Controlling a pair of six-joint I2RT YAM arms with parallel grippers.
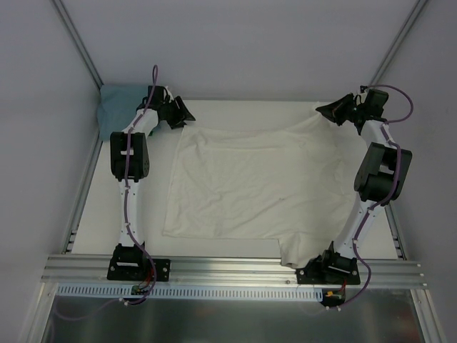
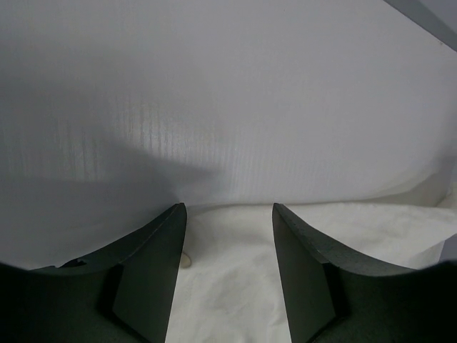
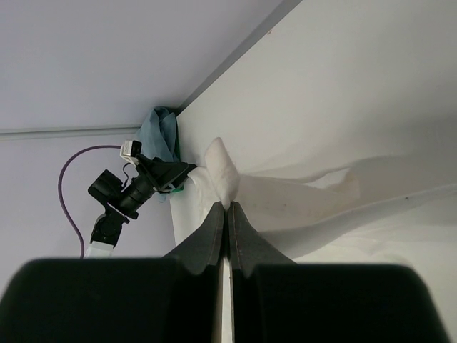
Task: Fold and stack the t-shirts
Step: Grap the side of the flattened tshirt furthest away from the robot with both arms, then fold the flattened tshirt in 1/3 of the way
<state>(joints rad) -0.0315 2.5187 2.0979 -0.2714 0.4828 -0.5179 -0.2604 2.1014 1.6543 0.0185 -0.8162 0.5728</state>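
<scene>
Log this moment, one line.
cream cloth t-shirt: spread; right gripper: shut on its corner; left gripper: open at other far corner; teal-blue cloth t-shirt: bunched far-left

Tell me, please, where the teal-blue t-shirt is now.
Top view: the teal-blue t-shirt lies bunched in the table's far left corner, behind the left arm, left of the cream t-shirt.

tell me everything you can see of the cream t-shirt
The cream t-shirt is plain, soft, off-white cloth, lightly wrinkled, spread mostly flat on the white table. Its far right corner is lifted, pinched in the shut right pincer. The left pincer stands open over its far left corner. On the right side, a flap reaches the near rail.
</scene>
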